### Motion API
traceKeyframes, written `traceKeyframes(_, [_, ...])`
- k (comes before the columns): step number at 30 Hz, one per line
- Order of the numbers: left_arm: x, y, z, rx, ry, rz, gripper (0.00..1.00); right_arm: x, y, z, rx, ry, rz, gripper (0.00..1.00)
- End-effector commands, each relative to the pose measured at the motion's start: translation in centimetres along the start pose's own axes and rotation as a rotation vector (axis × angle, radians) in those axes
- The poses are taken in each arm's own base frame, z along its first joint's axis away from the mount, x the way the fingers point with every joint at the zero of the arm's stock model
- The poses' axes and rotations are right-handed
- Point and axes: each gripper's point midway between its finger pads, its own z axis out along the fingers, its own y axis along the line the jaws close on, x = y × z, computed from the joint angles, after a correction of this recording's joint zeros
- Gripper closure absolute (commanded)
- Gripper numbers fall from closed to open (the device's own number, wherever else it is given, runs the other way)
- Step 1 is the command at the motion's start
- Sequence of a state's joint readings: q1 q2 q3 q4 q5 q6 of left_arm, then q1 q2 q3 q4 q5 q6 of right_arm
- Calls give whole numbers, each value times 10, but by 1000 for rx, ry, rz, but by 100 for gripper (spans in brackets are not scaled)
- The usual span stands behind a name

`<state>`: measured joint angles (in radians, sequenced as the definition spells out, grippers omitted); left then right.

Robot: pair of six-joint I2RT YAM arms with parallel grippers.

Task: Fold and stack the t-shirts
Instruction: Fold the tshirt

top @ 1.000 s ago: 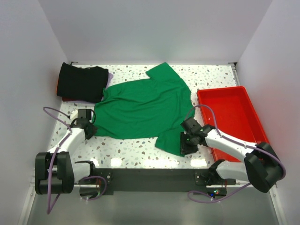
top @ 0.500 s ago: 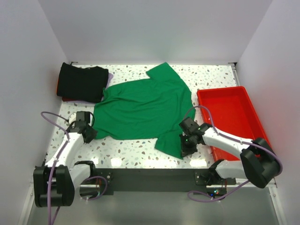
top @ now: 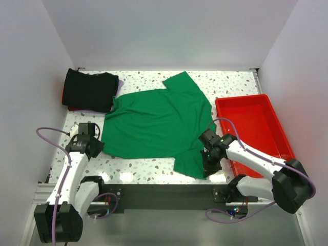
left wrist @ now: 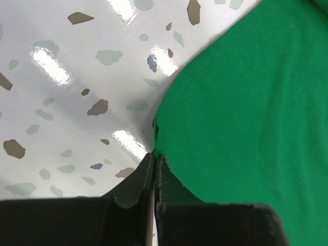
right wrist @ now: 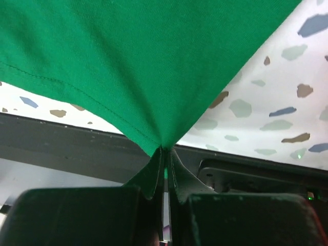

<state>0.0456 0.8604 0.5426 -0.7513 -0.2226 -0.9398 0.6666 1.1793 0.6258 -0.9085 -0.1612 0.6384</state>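
**Pinching both near edges of the green tee, one gripper per side**

Far L, back corner of the table [top: 143,166]: a folded black tee [top: 89,89] lies on top of a small stack. Thin red and purple edges peek out under it; can't tell more about those.

L gripper [top: 96,147] sits low at the tee's L near corner. The L wrist cam shows the L gripper [left wrist: 155,160] w/ jaws pressed together and the green hem running in between the tips, so it's closed on the cloth edge. Speckled table [left wrist: 61,77] lies bare to the L of it.

Centre: the green tee [top: 154,123] is spread mostly flat, hem toward the L, one sleeve pointing to the back wall, the other hanging toward the near R. Its far L edge is just beside the black stack; can't tell if they touch.

R gripper [top: 208,168] is at that near-R sleeve. The R wrist cam shows the R gripper [right wrist: 165,152] w/ jaws fully closed, the green tee [right wrist: 128,51] drawn into a tight point between the tips and tented up off the table [right wrist: 266,92]. The dark base rail [right wrist: 77,146] runs behind.

Far R: a red tray [top: 266,97] lies beside the R arm, apart from the tee.
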Motion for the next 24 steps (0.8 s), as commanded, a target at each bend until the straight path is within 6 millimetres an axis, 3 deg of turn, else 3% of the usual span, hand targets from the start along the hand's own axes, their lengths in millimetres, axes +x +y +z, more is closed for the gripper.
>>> traceKeyframes(1, [-9, -2, -21, 11, -20, -47, 100, 9, 3, -15, -15, 21, 23, 100])
traceKeyframes(12, [-18, 4, -55, 36, -65, -86, 100, 20, -6, -23, 7, 16, 26, 100])
traceKeyframes(24, [-5, 13, -89, 86, -25, -141, 100, 31, -9, -33, 8, 20, 38, 100])
